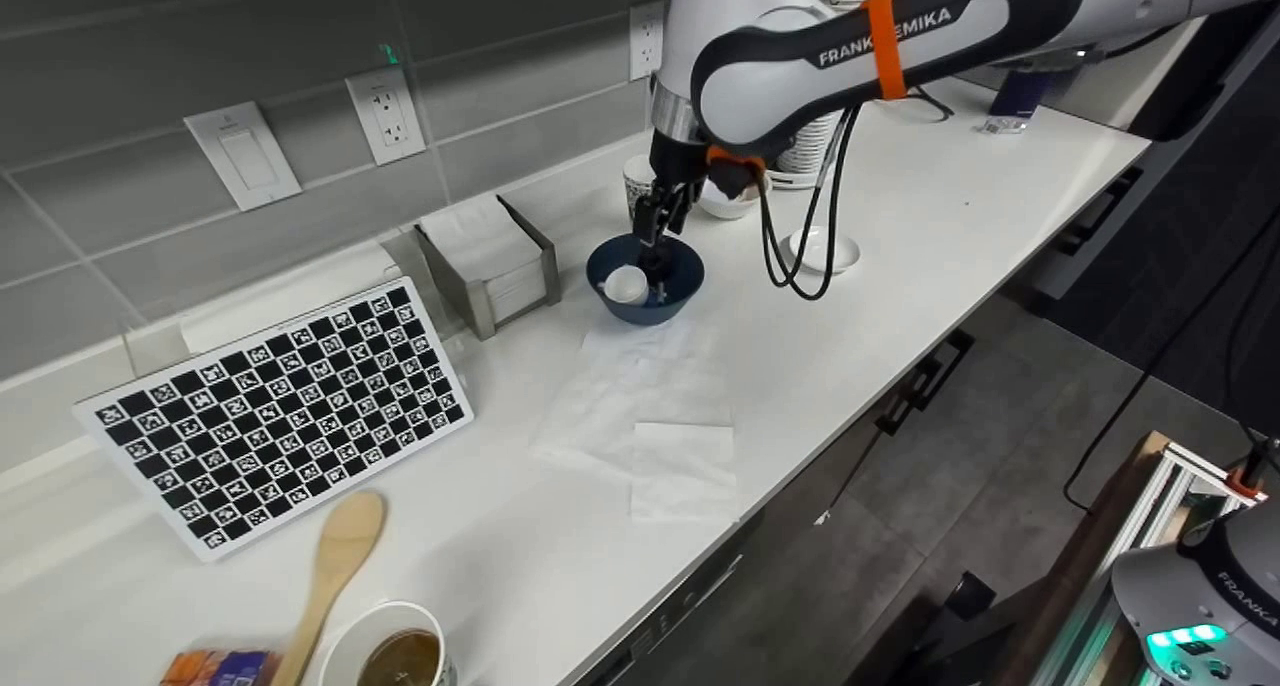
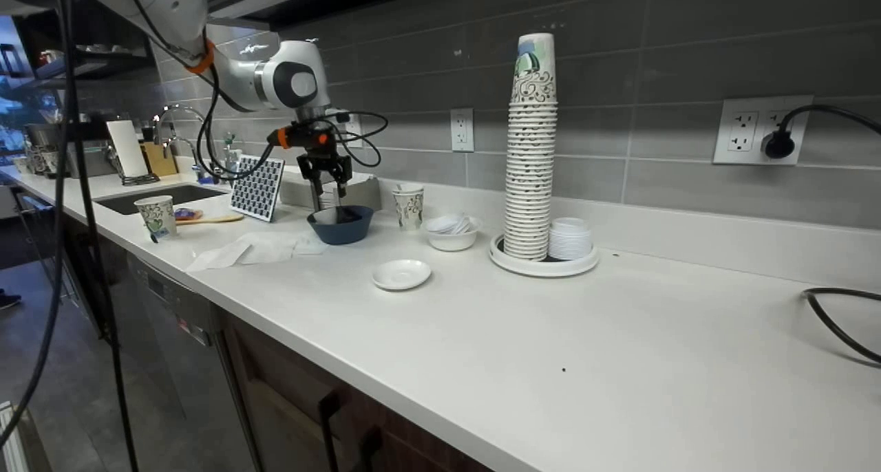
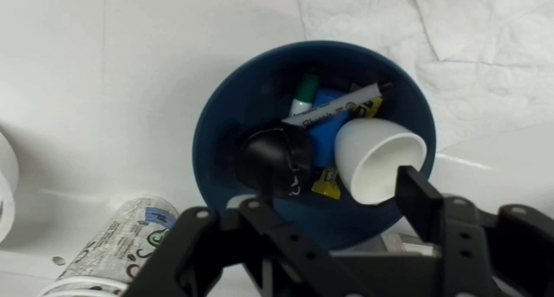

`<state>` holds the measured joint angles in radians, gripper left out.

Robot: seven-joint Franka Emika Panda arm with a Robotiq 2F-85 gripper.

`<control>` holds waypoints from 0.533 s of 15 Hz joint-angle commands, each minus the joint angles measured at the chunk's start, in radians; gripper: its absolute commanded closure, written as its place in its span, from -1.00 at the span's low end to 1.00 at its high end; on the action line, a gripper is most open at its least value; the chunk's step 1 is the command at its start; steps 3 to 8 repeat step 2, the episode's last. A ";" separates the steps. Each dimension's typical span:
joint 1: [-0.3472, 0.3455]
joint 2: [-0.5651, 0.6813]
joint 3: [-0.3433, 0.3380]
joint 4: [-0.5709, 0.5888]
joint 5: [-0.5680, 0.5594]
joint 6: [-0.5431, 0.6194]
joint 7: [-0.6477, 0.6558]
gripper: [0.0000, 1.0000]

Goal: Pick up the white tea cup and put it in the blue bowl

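The white tea cup [image 3: 357, 145] lies tilted on its side inside the blue bowl [image 3: 205, 128], among a black pouch-like thing, markers, a blue item and yellow wrappers. In both exterior views the cup [image 1: 626, 285] [image 2: 327, 216] shows inside the bowl [image 1: 650, 314] [image 2: 344, 234], which stands on the white counter. My gripper [image 3: 333, 193] is open with its fingers wide apart and nothing between them. It points down over the bowl in both exterior views [image 1: 660, 221] [image 2: 329, 193]. In the wrist view the right fingertip overlaps the cup's mouth; I cannot tell whether it touches.
Patterned paper cups [image 2: 409, 208] and a small white bowl [image 2: 451, 238] stand near the blue bowl. A metal napkin holder [image 1: 480, 301] stands behind it. A saucer [image 2: 402, 274], flat napkins [image 1: 683, 471], a checkered board [image 1: 280, 416] and a tall cup stack [image 2: 530, 155] are also on the counter.
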<state>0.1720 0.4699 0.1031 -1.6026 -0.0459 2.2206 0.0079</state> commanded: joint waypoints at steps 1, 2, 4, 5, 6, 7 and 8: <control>-0.090 -0.093 0.029 -0.090 0.104 -0.066 -0.141 -0.99; -0.038 -0.041 0.004 -0.026 0.041 -0.042 -0.054 -0.73; -0.038 -0.041 0.004 -0.026 0.041 -0.042 -0.054 -0.73; -0.038 -0.041 0.004 -0.026 0.041 -0.042 -0.054 -0.73; -0.038 -0.041 0.004 -0.026 0.041 -0.042 -0.054 -0.73; -0.038 -0.041 0.004 -0.026 0.041 -0.042 -0.054 -0.73; -0.038 -0.041 0.004 -0.026 0.041 -0.042 -0.054 -0.73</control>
